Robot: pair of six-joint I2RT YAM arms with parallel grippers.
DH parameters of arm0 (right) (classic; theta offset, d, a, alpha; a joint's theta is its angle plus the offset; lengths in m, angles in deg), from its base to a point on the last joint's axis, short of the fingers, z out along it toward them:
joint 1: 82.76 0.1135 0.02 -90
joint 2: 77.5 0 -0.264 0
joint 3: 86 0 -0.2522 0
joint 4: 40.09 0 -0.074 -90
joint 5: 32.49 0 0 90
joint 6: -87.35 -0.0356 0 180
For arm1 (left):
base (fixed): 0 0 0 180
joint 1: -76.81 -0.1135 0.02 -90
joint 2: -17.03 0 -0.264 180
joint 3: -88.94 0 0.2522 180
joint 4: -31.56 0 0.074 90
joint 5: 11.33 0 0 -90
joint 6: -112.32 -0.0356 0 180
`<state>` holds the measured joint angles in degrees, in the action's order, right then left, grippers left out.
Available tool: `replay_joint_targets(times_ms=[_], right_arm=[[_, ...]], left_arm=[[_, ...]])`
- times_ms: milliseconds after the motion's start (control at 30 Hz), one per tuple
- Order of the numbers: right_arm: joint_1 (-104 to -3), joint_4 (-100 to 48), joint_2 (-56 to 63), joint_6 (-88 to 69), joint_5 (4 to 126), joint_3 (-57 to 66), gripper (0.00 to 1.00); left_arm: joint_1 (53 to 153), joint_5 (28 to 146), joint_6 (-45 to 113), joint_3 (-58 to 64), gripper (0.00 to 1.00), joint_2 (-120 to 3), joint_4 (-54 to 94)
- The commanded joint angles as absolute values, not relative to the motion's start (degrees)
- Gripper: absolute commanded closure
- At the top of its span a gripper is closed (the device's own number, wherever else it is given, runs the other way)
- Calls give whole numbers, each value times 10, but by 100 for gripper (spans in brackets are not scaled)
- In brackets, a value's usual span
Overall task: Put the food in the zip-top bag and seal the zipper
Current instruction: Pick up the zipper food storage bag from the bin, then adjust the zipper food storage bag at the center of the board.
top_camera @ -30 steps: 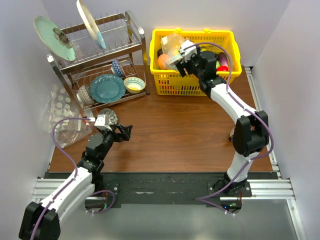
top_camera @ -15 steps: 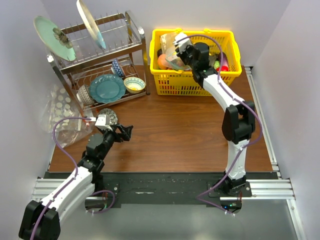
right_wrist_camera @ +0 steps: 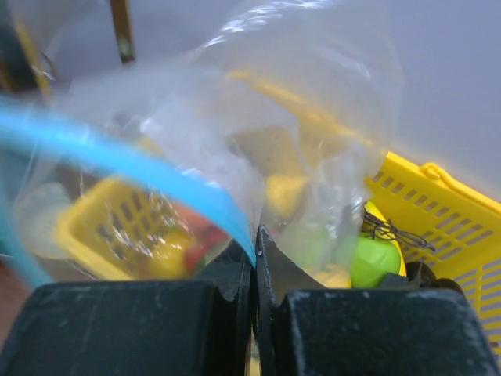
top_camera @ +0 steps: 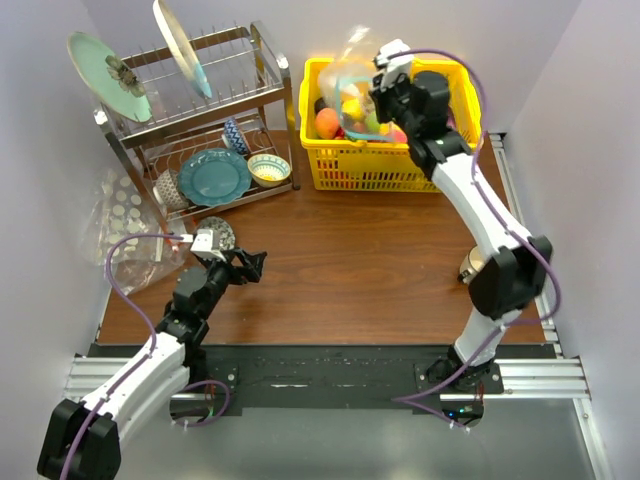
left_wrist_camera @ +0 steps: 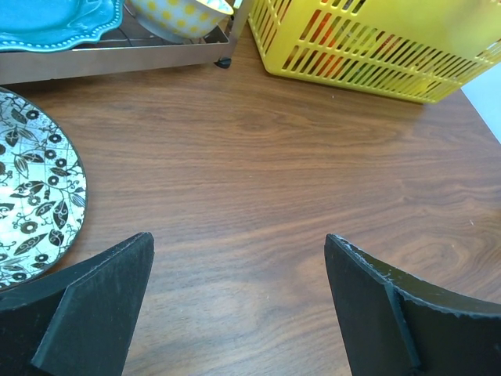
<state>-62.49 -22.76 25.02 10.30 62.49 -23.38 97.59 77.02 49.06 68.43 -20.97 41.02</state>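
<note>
— What sits at the left edge?

— Crinkled plastic (top_camera: 125,225), then a patterned plate (left_wrist_camera: 31,188) flat on the wood. Just right of it hangs the left gripper (left_wrist_camera: 239,243), its jaws spread wide with nothing between them. A dish rack (top_camera: 200,112) fills the far-left corner.

— And the middle?

— The dark wood-grain table (top_camera: 350,250) shows bare from the near edge up to the yellow basket (top_camera: 400,170) at the far edge. Pale grey walls stand close on three sides.

— Where is the zip-top bag (right_wrist_camera: 235,117)?

— Held up over the basket. Its zipper (right_wrist_camera: 156,174) runs from the left down into the right gripper (right_wrist_camera: 254,251), whose jaws are pinched tight on that strip. The body billows away from the fingers.

— The food (top_camera: 326,123)?

— In the basket. I cannot tell whether any is inside the bag.
</note>
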Motion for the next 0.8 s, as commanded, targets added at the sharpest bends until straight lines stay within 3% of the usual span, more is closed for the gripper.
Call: replay_joint_targets(times_ms=[0,267,500,767], right_arm=[[-613,-183,147,-21,647,-205,100],[-603,-215,-13,-286,748,-23,100],[-598,-299,-122,-478,790,172,100],[-594,-250,-162,-601,726,277,100]], left_arm=[[976,783,475,678,5,-212,449],[977,924,479,691,5,-234,521],[978,1087,583,678,8,-222,607],[1053,1061,589,522,9,-242,535]])
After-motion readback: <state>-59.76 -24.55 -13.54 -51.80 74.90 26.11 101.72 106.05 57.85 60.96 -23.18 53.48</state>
